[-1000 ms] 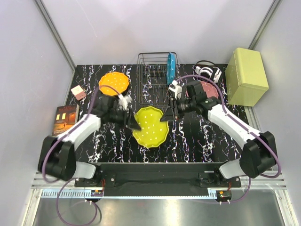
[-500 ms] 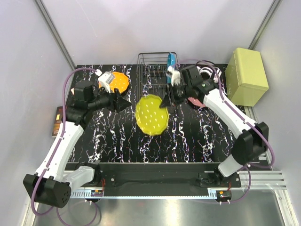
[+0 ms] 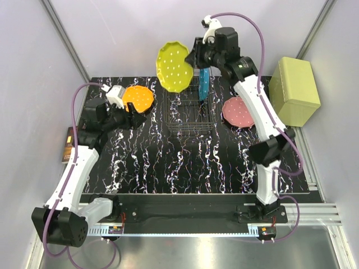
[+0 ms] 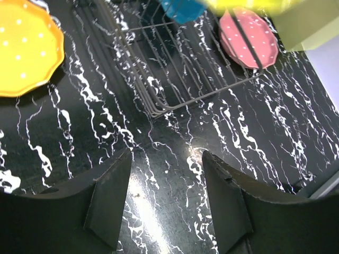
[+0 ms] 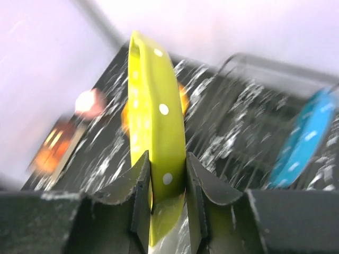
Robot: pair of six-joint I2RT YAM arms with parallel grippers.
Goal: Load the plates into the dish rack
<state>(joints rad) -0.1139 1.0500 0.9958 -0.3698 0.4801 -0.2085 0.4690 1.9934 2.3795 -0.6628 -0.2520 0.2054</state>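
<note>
Right hand (image 5: 164, 177) pinches the yellow-green plate (image 3: 173, 67) above the rack (image 3: 188, 115), left hand (image 4: 165, 161) spread; next, lower it between prongs.

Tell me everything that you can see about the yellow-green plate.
The yellow-green plate is round and scallop-edged with small white dots, and it looks glossy, like plastic or ceramic. It is held up in the air, tilted nearly on edge, near the far left side of the rack. Only the right gripper touches it, pinching its rim. It touches neither the rack nor the blue plate.
</note>
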